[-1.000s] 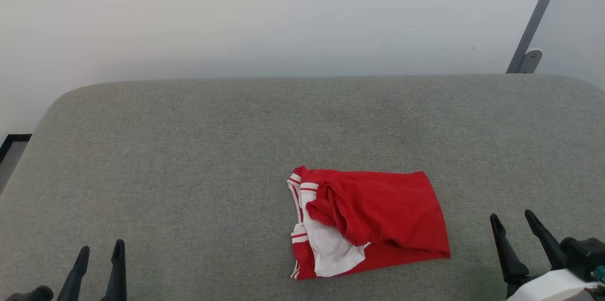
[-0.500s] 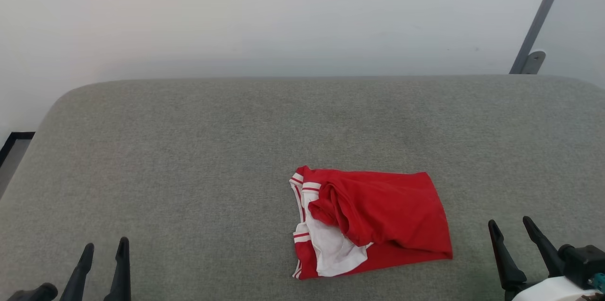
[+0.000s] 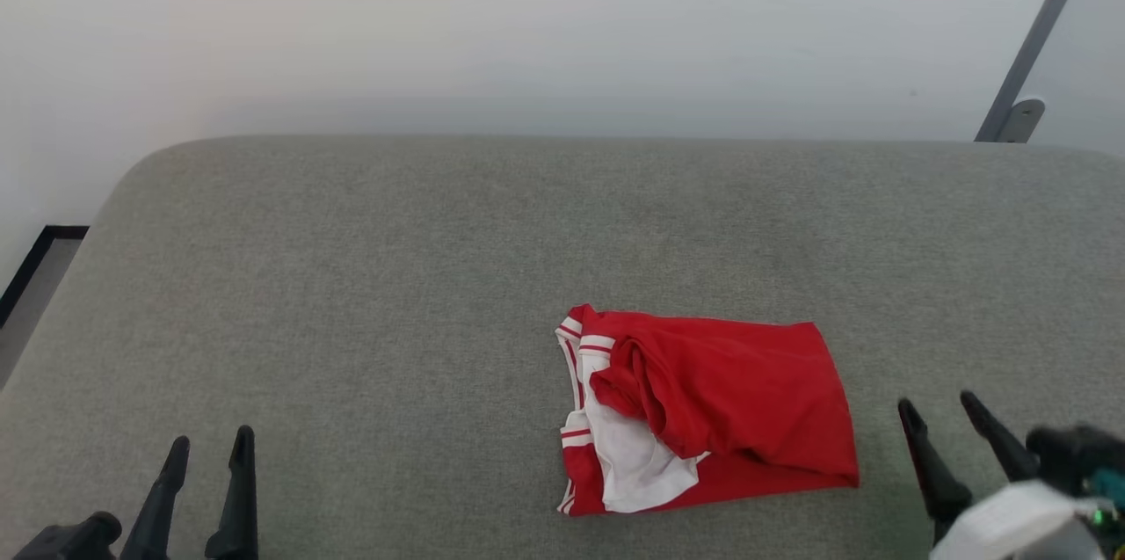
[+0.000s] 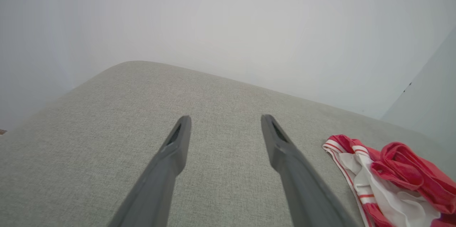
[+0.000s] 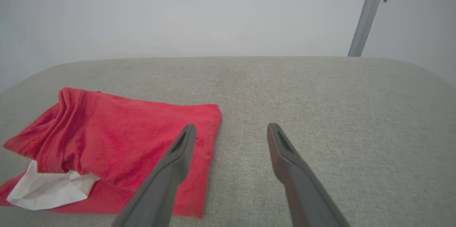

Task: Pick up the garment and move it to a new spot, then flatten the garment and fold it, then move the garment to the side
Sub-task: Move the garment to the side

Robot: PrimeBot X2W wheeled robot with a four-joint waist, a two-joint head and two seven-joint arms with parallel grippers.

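The garment [image 3: 729, 402] lies folded into a rough rectangle on the grey fabric surface [image 3: 395, 279]. It sits between the two pairs of fingers, much closer to the right pair. A smooth red layer is on top. On the side facing the left fingers [image 3: 237, 490], the red cloth bunches into a soft roll. A white sleeve with red-and-white striped trim spills out from under that roll.

The right fingers [image 3: 927, 463] stand spread wide with nothing between them, just beside the garment's plain red edge. A narrow strip of bare surface separates them from it in the head view. In the right wrist view, the garment [image 5: 117, 138] reaches across to the inner one of the right fingers [image 5: 176, 159]. That finger overlaps the red corner there, and contact cannot be told.

The left fingers are also parted and empty, well apart from the garment. In the left wrist view, the striped trim of the garment [image 4: 392, 173] lies off to the inner side of the left fingers [image 4: 174, 152], with open surface ahead of them.

Beyond both sets of fingertips, the surface ends in a rounded far edge against a pale wall [image 3: 527, 15]. A grey metal bar [image 3: 1034, 41] leans up the wall past the right fingers.
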